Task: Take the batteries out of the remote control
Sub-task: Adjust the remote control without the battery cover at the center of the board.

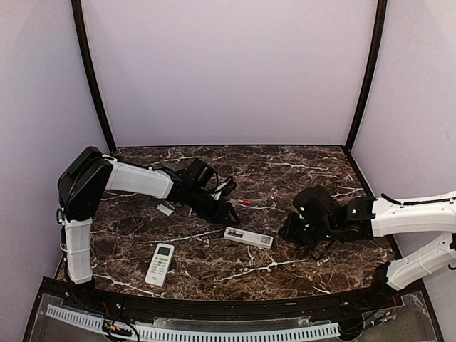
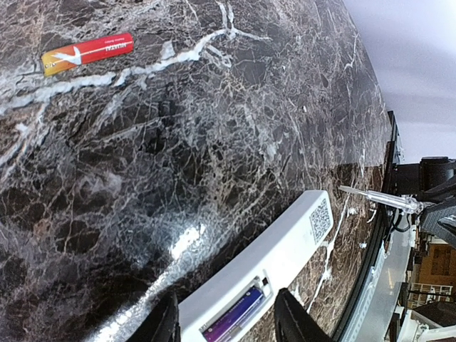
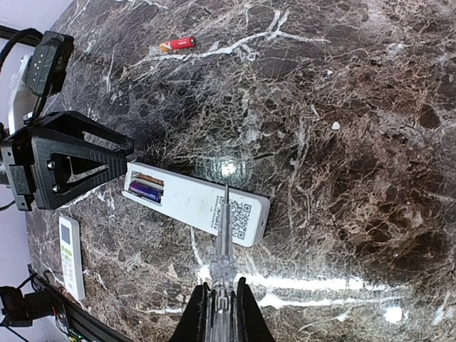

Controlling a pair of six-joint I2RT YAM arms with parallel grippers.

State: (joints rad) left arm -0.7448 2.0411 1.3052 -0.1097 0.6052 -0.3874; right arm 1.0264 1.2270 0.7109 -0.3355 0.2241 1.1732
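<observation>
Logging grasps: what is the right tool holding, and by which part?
The right tool holds a slim clear screwdriver by its handle end, with the metal shaft free.

Left arm (image 1: 135, 178) goes up from its base, folds at the elbow, then stretches low and forward-right, wrist dipped toward the tabletop. The left gripper (image 2: 226, 322) points down at a slant, and its two black fingers (image 2: 165, 322) are spread well apart with nothing squeezed between them.

Right arm (image 1: 410, 215) comes in from the right side, forearm nearly level and the black wrist bent downward. The right gripper (image 3: 226, 313) is clamped tight on a clear pointed tool (image 3: 223, 242), which sticks straight out ahead of the claw.
</observation>
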